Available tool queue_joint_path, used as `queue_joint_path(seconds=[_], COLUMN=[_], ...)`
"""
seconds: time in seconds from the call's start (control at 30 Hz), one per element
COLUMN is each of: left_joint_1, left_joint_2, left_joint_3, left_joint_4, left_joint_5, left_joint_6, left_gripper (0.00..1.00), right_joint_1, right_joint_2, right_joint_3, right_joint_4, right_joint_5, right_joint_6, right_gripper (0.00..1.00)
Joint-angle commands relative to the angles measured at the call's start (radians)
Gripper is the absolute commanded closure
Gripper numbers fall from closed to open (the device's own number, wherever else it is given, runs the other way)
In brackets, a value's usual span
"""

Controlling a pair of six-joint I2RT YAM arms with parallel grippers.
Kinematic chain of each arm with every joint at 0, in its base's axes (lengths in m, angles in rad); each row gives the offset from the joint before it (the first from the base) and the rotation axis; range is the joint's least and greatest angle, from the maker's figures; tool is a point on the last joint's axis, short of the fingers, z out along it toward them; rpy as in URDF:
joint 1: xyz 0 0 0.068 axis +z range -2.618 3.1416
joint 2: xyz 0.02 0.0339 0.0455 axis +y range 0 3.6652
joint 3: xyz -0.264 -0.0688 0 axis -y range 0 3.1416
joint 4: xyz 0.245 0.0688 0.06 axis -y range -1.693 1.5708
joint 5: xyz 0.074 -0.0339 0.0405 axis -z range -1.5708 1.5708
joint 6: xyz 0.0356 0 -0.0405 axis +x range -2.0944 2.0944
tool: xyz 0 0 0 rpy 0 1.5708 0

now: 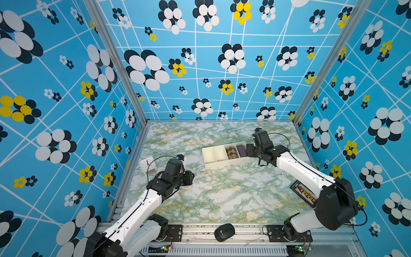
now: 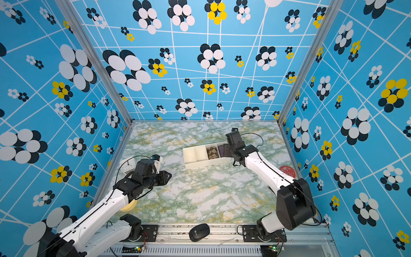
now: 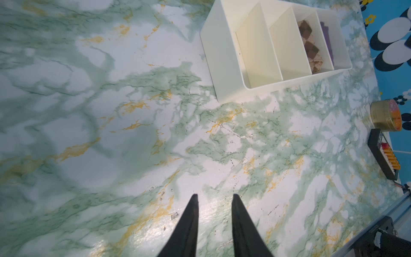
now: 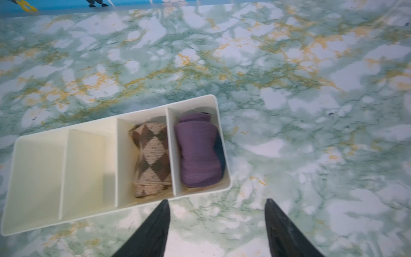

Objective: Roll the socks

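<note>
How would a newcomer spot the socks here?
On the marbled table sits a white divided tray. The socks fill its second compartment from the right in both top views. Unlike the plain purple bundle beside them, they are tan with brown diamonds.

White arms (image 1: 142, 207), apparently black pointed fingers (image 3: 189, 227)

Knit cloth socks (image 4: 152, 155), smooth plastic tray (image 4: 37, 166), glossy marble-look table (image 4: 289, 111)
</note>
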Motion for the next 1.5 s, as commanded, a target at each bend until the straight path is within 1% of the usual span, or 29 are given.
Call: queue_joint_path(seconds=[0.0, 0.03, 0.1, 0.13, 0.17, 0.23, 0.37, 0.4, 0.47, 0.57, 0.6, 0.63, 0.77, 0.8, 0.87, 0.97, 1.0, 1.03, 1.07, 1.1, 1.13, 1.17, 1.27, 1.33, 1.4, 1.47], left_joint_1=[0.021, 0.025, 0.027, 0.027, 0.027, 0.03, 0.04, 0.044, 0.049, 0.053, 0.054, 0.054, 0.056, 0.055, 0.055, 0.057, 0.057, 0.056, 0.056, 0.057, 0.057, 0.056, 0.055, 0.055, 0.057, 0.057], left_joint_2=[-0.018, -0.016, -0.012, -0.01, -0.009, -0.014, -0.023, -0.021, -0.012, 0.007, 0.014, 0.021, 0.036, 0.036, 0.038, 0.043, 0.043, 0.042, 0.038, 0.032, 0.025, 0.019, 0.014, 0.016, 0.02, 0.034], left_joint_3=[-0.032, -0.036, -0.041, -0.043, -0.042, -0.044, -0.044, -0.041, -0.032, -0.013, -0.007, 0.001, 0.013, 0.013, 0.006, 0.012, 0.017, 0.02, 0.02, 0.012, 0.003, -0.004, -0.017, -0.025, -0.022, -0.036], left_joint_4=[0.012, 0.016, 0.019, 0.017, 0.015, 0.012, 0.006, 0.005, 0.005, 0.016, 0.028, 0.041, 0.118, 0.142, 0.175, 0.192, 0.191, 0.193, 0.196, 0.21, 0.23, 0.252, 0.301, 0.31, 0.308, 0.343], left_joint_5=[-0.011, -0.007, -0.006, -0.011, -0.015, -0.023, -0.032, -0.034, -0.036, -0.042, -0.045, -0.049, -0.063, -0.067, -0.093, -0.137, -0.161, -0.18, -0.191, -0.212, -0.226, -0.233, -0.297, -0.38, -0.457, -0.572], left_joint_6=[0.019, 0.019, 0.019, 0.019, 0.02, 0.025, 0.041, 0.044, 0.055, 0.073, 0.077, 0.081, 0.087, 0.093, 0.096, 0.104, 0.106, 0.106, 0.108, 0.104, 0.1, 0.101, 0.117, 0.15, 0.229, 0.331], left_gripper=[0.67, 0.65, 0.58, 0.58, 0.52, 0.49, 0.44, 0.4, 0.35, 0.26, 0.16, 0.01, 0.01, 0.01, 0.01, 0.01, 0.01, 0.01, 0.01, 0.01, 0.01, 0.01, 0.01, 0.01, 0.01, 0.01], right_joint_1=[-0.097, -0.136, -0.208, -0.239, -0.261, -0.309, -0.323, -0.326, -0.328, -0.337, -0.343, -0.352, -0.405, -0.427, -0.43, -0.432, -0.432, -0.432, -0.432, -0.433, -0.432, -0.433, -0.427, -0.42, -0.411, -0.406], right_joint_2=[-0.078, -0.096, -0.118, -0.128, -0.139, -0.166, -0.208, -0.206, -0.182, -0.117, -0.094, -0.069, 0.017, 0.035, 0.029, 0.033, 0.032, 0.063, 0.124, 0.135, 0.094, 0.08, 0.121, 0.111, 0.115, 0.115], right_joint_3=[-0.091, -0.118, -0.16, -0.191, -0.221, -0.296, -0.449, -0.477, -0.496, -0.518, -0.533, -0.547, -0.594, -0.604, -0.585, -0.63, -0.669, -0.727, -0.769, -0.788, -0.769, -0.749, -0.76, -0.74, -0.732, -0.728], right_joint_4=[0.057, 0.065, 0.081, 0.112, 0.147, 0.245, 0.527, 0.585, 0.647, 0.743, 0.798, 0.846, 1.023, 1.07, 1.018, 1.111, 1.167, 1.297, 1.458, 1.532, 1.428, 1.359, 1.448, 1.391, 1.384, 1.378], right_joint_5=[0.028, 0.031, 0.028, 0.027, 0.028, 0.038, 0.08, 0.104, 0.136, 0.164, 0.16, 0.155, 0.092, 0.046, 0.0, -0.091, -0.138, -0.13, -0.128, -0.158, -0.139, -0.101, -0.089, -0.077, -0.065, -0.054], right_joint_6=[-0.005, -0.008, -0.021, -0.04, -0.053, -0.078, -0.138, -0.148, -0.175, -0.215, -0.226, -0.227, -0.218, -0.213, -0.217, -0.252, -0.275, -0.271, -0.263, -0.279, -0.276, -0.259, -0.269, -0.272, -0.281, -0.283], right_gripper=[0.22, 0.18, 0.17, 0.17, 0.16, 0.16, 0.16, 0.15, 0.15, 0.15, 0.15, 0.15, 0.15, 0.14, 0.15, 0.15, 0.15, 0.15, 0.15, 0.15, 0.15, 0.15, 0.11, 0.08, 0.08, 0.08])
